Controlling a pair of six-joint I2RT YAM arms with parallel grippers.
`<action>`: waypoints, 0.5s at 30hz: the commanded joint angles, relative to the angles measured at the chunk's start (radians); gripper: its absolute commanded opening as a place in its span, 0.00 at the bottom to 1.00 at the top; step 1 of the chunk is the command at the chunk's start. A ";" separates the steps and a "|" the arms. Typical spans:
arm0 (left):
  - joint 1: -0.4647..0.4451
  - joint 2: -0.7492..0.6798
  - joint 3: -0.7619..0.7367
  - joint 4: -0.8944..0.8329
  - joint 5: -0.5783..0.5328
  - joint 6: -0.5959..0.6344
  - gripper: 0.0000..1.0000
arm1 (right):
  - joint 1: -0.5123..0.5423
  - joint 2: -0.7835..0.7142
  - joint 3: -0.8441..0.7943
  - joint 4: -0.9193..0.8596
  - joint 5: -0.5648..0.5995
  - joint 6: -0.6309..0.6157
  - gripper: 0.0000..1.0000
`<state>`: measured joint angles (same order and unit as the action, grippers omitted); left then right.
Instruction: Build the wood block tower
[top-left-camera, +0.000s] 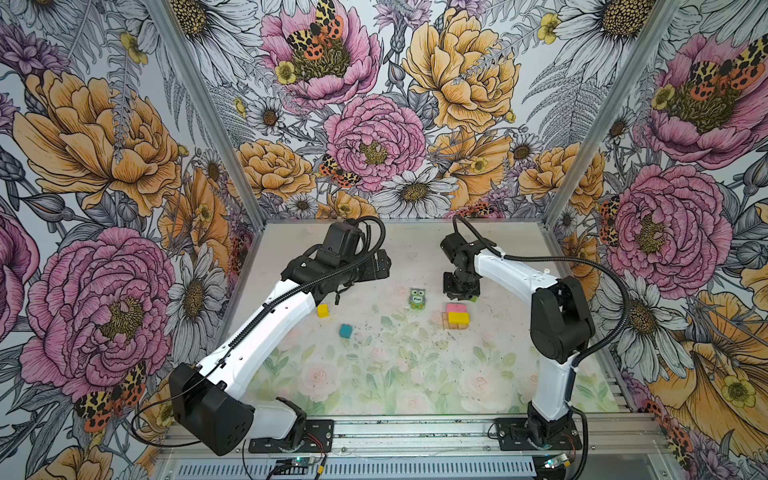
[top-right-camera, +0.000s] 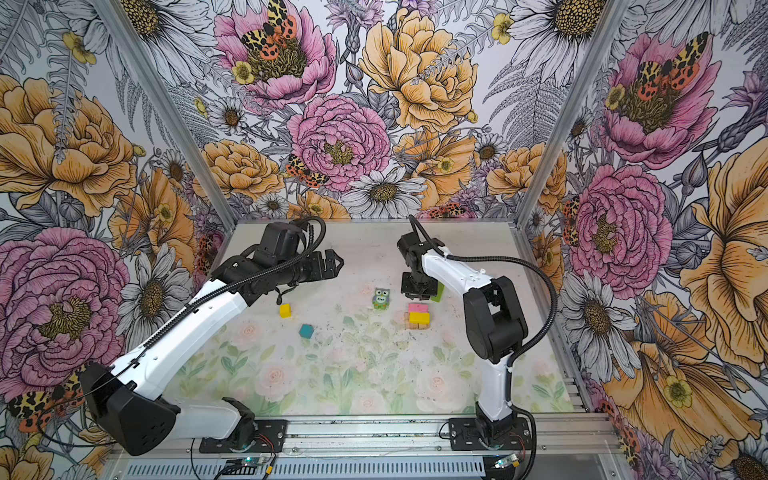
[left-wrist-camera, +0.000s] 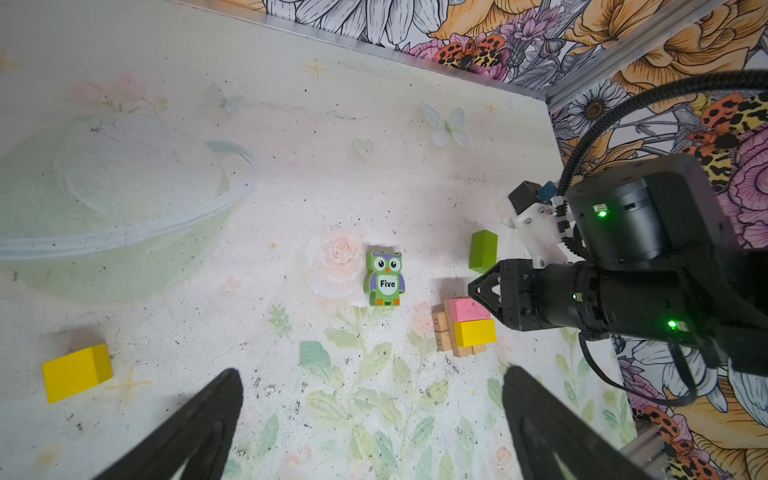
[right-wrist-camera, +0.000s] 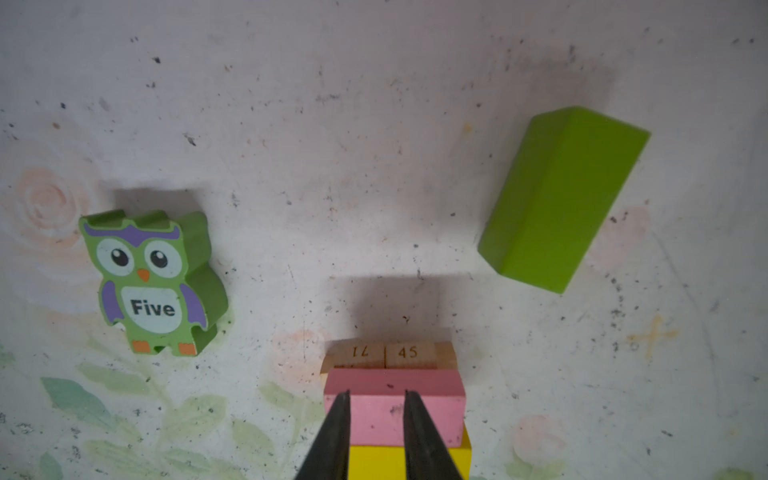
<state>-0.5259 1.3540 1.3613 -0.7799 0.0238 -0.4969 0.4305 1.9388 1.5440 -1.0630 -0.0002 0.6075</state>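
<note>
Taking 12 o'clock as the back wall in both top views, the tower (top-right-camera: 417, 319) stands on the table (top-left-camera: 415, 374) at about 3 o'clock of its middle. Its base is a row of tan bars (left-wrist-camera: 441, 332) lying side by side. Across them lie a pink block (right-wrist-camera: 392, 384) on the 12 o'clock side and a yellow block (left-wrist-camera: 474, 332) touching it on the 6 o'clock side.

The right gripper (right-wrist-camera: 377, 393) points down over the pink block. Its jaws are drawn close together with only a thin gap, and nothing sits between them. Whether the tips touch the pink block cannot be told. The green bar (right-wrist-camera: 561, 199) lies on the table at 1 o'clock of the tower, near it but apart, partly hidden behind that gripper in both top views. The owl piece (top-left-camera: 417, 298), marked "Five", is at 10 o'clock of the tower, apart from it.

The yellow cube (top-left-camera: 323, 310) sits well apart at 9 o'clock of the tower, with the teal cube (top-left-camera: 345, 331) near it at 4 o'clock. The left gripper (top-left-camera: 382, 266) hangs above the table at 2 o'clock of the yellow cube, its jaws spread wide and empty. The left wrist view shows bare table between its two fingers (left-wrist-camera: 199, 428).
</note>
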 joint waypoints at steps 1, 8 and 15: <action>0.011 0.017 0.025 0.025 0.009 0.017 0.99 | -0.003 0.012 0.025 -0.006 0.014 -0.015 0.25; 0.020 0.040 0.038 0.032 0.024 0.021 0.99 | -0.003 0.035 0.034 -0.006 0.006 -0.023 0.24; 0.026 0.054 0.042 0.036 0.032 0.020 0.99 | -0.003 0.050 0.029 -0.006 0.000 -0.028 0.24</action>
<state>-0.5098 1.4029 1.3697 -0.7696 0.0349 -0.4938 0.4305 1.9736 1.5517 -1.0653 -0.0013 0.5915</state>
